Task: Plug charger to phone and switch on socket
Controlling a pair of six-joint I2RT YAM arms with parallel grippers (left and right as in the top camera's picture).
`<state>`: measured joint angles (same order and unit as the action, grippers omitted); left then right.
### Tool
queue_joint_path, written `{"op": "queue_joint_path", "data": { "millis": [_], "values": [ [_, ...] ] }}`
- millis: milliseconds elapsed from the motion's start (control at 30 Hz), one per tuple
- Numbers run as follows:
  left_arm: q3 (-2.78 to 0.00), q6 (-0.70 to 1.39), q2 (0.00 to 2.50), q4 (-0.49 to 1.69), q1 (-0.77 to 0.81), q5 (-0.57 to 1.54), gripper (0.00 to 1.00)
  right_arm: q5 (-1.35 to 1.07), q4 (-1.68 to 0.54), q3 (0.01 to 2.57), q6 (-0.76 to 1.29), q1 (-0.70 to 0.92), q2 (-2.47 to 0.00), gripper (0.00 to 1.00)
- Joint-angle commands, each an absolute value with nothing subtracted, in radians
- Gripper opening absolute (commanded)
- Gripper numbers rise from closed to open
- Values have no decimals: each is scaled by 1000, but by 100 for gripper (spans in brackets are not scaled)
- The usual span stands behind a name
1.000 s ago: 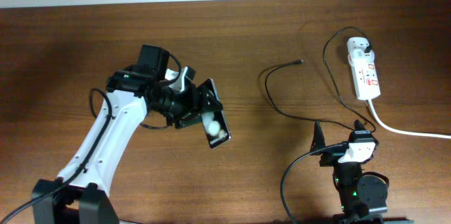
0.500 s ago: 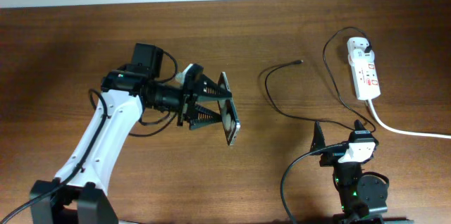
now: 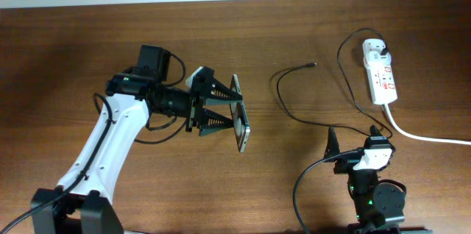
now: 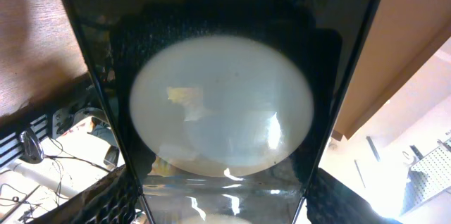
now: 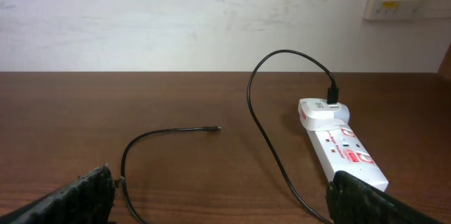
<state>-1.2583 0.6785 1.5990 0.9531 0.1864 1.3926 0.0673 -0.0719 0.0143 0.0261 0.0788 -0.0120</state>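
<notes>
My left gripper (image 3: 218,109) is shut on the phone (image 3: 239,120) and holds it on edge above the table's middle left. In the left wrist view the phone (image 4: 222,13) fills the frame, black with a white round patch, clamped between my fingers (image 4: 222,199). The charger (image 3: 283,101) is a thin black cable. Its connector tip (image 3: 313,65) lies free on the table and its plug (image 3: 382,45) sits in the far end of the socket (image 3: 380,76). My right gripper (image 3: 356,140) is open and empty at the front right. In its wrist view (image 5: 225,206) the tip (image 5: 215,129) and socket (image 5: 345,150) lie ahead.
The socket's thick white cord (image 3: 423,137) runs off the right edge. The cable loops across the table between my right gripper and the socket (image 5: 264,132). A pale wall stands behind the table's far edge.
My left gripper has turned the phone from face-up to standing on edge and shifted it slightly right. The right arm, cable and socket have not moved.
</notes>
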Motion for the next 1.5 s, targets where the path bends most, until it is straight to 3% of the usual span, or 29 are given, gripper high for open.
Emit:
{"op": "queue_joint_path", "data": {
  "millis": [0,167,267,367,533,700,900,1000,1067,1233,1400,1467],
  "values": [
    [-1255,684,1587,951,179,1451,57,80,-72,6,30,86,-6,99],
    [-1255,680,1587,951,179,1451,56,79,-72,6,35,86,-6,99],
    [-1255,585,1587,951,179,1451,56,-40,-78,6,194,86,-6,99],
    [-1255,525,1587,951,179,1434,55,-229,-62,6,410,86,-6,99],
    [-1255,415,1587,950,179,1282,54,-730,-59,6,410,86,-6,99],
    [-1255,406,1587,949,179,1140,54,-1074,-107,6,410,86,-6,99],
    [-1255,410,1587,894,179,1124,54,-1290,-115,6,410,86,-6,99],
    [-1255,410,1587,893,179,1124,54,-1267,-7,6,430,86,-6,99],
    [-1255,410,1587,893,179,1124,54,-1124,43,6,590,85,-6,99],
    [-1255,410,1587,894,179,1125,55,-940,-7,36,622,85,-37,99],
    [-1255,422,1587,894,179,1126,54,-642,-463,348,407,85,-217,99],
    [-1255,433,1587,894,179,1129,54,-453,-764,587,328,85,-315,99]
  ]
}}
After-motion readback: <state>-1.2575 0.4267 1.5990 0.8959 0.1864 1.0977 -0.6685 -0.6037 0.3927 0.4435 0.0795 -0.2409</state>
